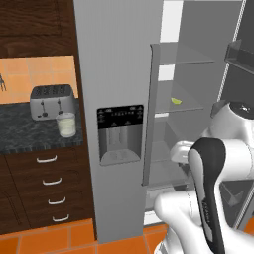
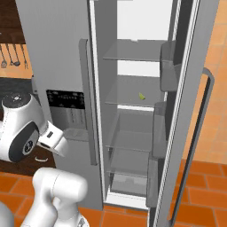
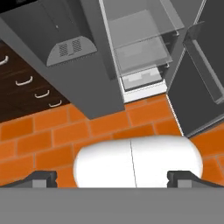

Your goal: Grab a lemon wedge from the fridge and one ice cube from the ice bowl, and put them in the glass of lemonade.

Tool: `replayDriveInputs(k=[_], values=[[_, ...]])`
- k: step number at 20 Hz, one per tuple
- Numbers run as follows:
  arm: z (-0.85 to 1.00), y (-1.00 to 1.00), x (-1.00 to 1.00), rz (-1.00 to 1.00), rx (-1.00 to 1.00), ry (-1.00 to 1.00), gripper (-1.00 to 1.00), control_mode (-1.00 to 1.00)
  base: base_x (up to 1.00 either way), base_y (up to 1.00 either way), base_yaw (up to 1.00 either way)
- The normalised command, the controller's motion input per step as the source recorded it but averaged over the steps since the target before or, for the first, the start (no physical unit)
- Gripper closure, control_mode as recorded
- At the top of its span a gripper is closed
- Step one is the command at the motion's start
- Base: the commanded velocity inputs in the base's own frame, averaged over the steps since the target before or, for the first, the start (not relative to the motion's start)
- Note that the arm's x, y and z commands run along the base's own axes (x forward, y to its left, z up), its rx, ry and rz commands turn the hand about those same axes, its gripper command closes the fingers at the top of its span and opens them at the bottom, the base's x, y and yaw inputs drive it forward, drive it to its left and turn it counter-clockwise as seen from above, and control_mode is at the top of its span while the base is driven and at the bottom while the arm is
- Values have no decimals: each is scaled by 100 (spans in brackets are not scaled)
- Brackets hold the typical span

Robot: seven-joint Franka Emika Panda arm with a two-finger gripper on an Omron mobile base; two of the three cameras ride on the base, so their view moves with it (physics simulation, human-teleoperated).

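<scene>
One gripper (image 3: 112, 177), fingertips wide apart and empty, points down at the orange floor (image 3: 39, 140) before the fridge (image 1: 119, 74). One fridge door (image 2: 195, 111) stands open; one lemon wedge (image 1: 176, 101) lies on a middle shelf (image 2: 133, 99), tiny. On the counter (image 1: 25, 134), one glass of lemonade (image 1: 66, 124) stands in front of one toaster (image 1: 52, 100); four drawer handles (image 1: 46, 159).

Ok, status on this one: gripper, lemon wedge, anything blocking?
Gripper open, empty, aimed at floor. Lemon wedge on fridge shelf, right door open. Nothing blocking.
</scene>
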Motion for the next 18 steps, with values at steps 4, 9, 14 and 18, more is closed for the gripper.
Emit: replayDriveInputs(k=[4, 9, 14, 18], values=[[-11, 0, -6, -1, -2, -1, -100, -100, 0, 0, 0], [-5, 0, -19, -2, -3, -11, -100, -100, 0, 0, 0], [0, 0, -19, 0, 0, -2, -100, -100, 0, 0, 0], [0, 0, 0, 0, 0, 0, -100, 100, 0, -25, 0]])
